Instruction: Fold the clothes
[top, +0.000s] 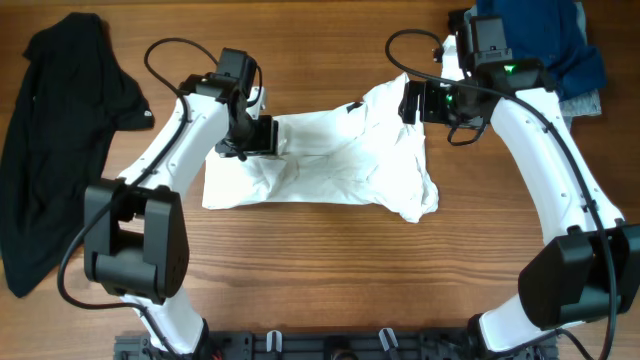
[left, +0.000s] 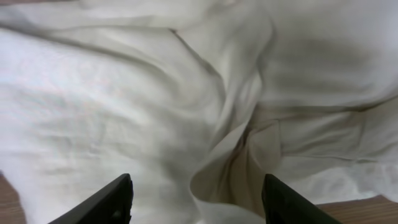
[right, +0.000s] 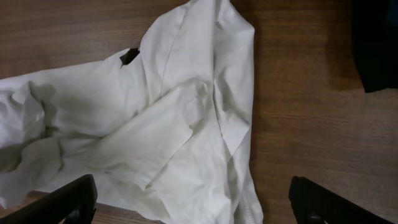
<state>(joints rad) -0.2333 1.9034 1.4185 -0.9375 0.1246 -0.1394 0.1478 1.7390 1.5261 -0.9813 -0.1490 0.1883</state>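
Note:
A crumpled white T-shirt (top: 330, 165) lies in the middle of the wooden table, mostly plain side up, with a small bit of black print showing (top: 353, 107). My left gripper (top: 262, 135) is open and hovers low over the shirt's left part; in the left wrist view a raised fold of white cloth (left: 230, 168) stands between the fingers (left: 198, 202). My right gripper (top: 412, 101) is open above the shirt's upper right corner; the right wrist view shows the shirt (right: 174, 124) below the wide-open fingers (right: 193, 199).
A black garment (top: 55, 130) lies spread along the left side of the table. A heap of dark blue and pale clothes (top: 560, 50) sits at the back right corner, its dark edge visible in the right wrist view (right: 376, 43).

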